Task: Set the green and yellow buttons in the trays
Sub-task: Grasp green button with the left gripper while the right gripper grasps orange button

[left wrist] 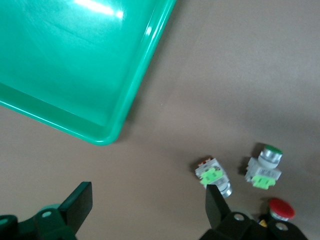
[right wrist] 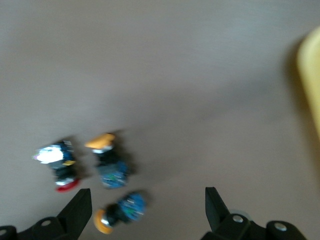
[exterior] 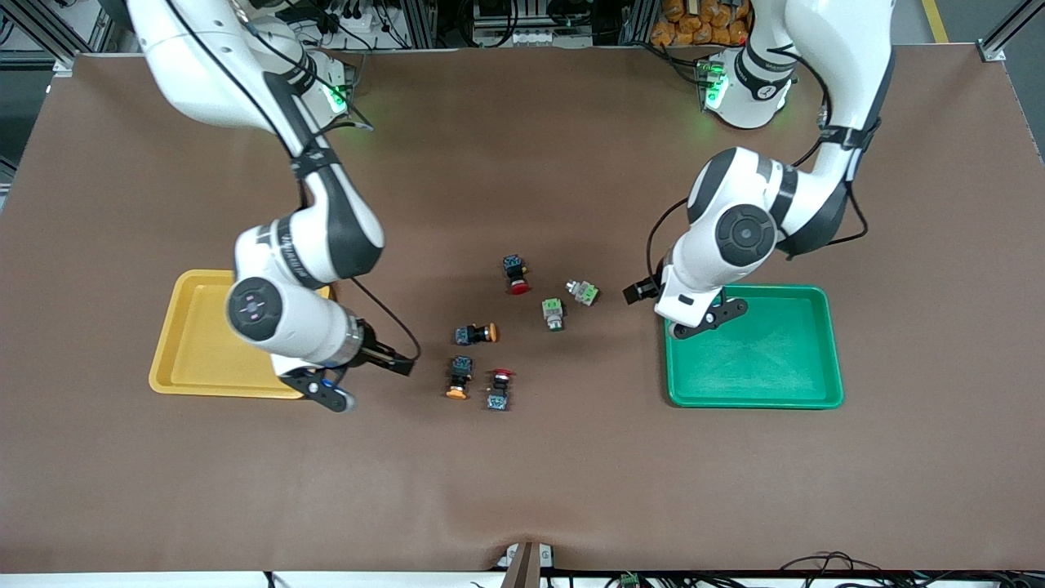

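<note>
Front view: six small plastic pushbuttons, two lime-and-grey [exterior: 554,313] [exterior: 583,291], two orange-capped black [exterior: 478,333] [exterior: 459,378], two red-capped black, lie mid-table between the shallow yellow plastic tray [exterior: 200,343] and its green twin [exterior: 755,351] (both empty). Left gripper [exterior: 709,319] hovers wide over the green tray's corner; right gripper [exterior: 331,392] spreads wide beside the yellow tray.

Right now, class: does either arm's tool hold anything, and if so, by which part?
Nothing is held. The left tool is open over the table beside the green tray; the right tool is open near the yellow tray.

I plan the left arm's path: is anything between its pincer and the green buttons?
Nothing visible. The left pincer, open over the green tray's corner, has bare table between it and the green buttons.
</note>
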Controlling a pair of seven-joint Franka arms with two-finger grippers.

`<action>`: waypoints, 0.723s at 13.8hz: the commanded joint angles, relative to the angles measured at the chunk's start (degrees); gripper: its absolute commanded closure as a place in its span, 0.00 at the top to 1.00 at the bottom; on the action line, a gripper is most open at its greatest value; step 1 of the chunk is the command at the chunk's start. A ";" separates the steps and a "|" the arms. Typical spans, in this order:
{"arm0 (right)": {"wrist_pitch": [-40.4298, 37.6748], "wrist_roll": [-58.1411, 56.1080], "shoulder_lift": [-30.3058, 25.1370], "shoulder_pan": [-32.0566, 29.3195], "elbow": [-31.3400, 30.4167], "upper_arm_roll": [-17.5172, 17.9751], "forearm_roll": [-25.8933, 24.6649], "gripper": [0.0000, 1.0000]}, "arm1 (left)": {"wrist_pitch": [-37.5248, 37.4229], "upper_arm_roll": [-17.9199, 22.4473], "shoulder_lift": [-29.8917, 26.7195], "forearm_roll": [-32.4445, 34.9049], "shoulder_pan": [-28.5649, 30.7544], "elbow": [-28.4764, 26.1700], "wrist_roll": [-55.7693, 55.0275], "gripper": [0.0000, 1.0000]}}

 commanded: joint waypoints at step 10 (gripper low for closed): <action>17.40 -3.51 11.59 7.24 1.74 -0.66 -15.22 1.00 | 12.87 0.16 10.24 -1.28 -7.57 0.39 -19.07 1.00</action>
